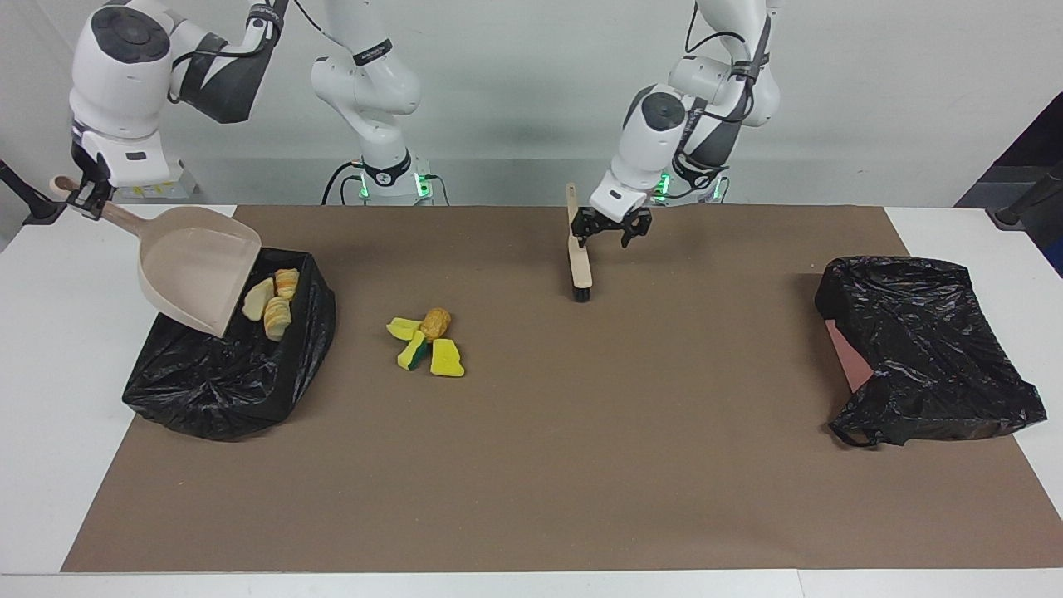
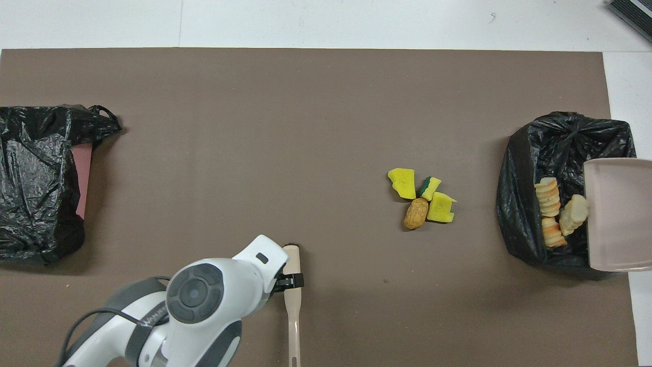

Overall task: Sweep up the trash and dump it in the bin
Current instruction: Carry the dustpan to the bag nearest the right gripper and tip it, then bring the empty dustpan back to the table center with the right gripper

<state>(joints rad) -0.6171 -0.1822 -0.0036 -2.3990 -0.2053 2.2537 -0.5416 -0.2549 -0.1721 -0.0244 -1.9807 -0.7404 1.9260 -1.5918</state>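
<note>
A: Dustpan (image 1: 195,270) tipped steeply over the bin (image 1: 228,370) at the right arm's end of the table, mouth down. Right gripper (image 1: 85,198) clamped tight on its handle, above the table edge beside the bin.

B: Trash?

A: Three bread-like chunks (image 1: 272,306) at the pan's lip, inside the bin's open mouth. Whether they have landed in the liner or are in mid-slide, hard to say from here. Overhead shows them against the black plastic, just beside the pan's edge (image 2: 552,213).

B: Rest of it?

A: Small heap on the brown mat (image 1: 531,465), near the bin, toward the middle of the table: yellow sponge pieces (image 1: 428,347), one green-backed, and a brown lump (image 1: 436,321) touching them on the robots' side.

B: Left arm?

A: Left gripper (image 1: 612,232) low over the mat near the robots, fingers spread wide, holding nothing. Brush (image 1: 578,264) just beside it, lying with bristles on the mat and handle toward the robots. One finger looks to touch the handle; contact uncertain.

B: Anything else?

A: Second black bag (image 1: 926,349) at the left arm's end, well apart from everything.
</note>
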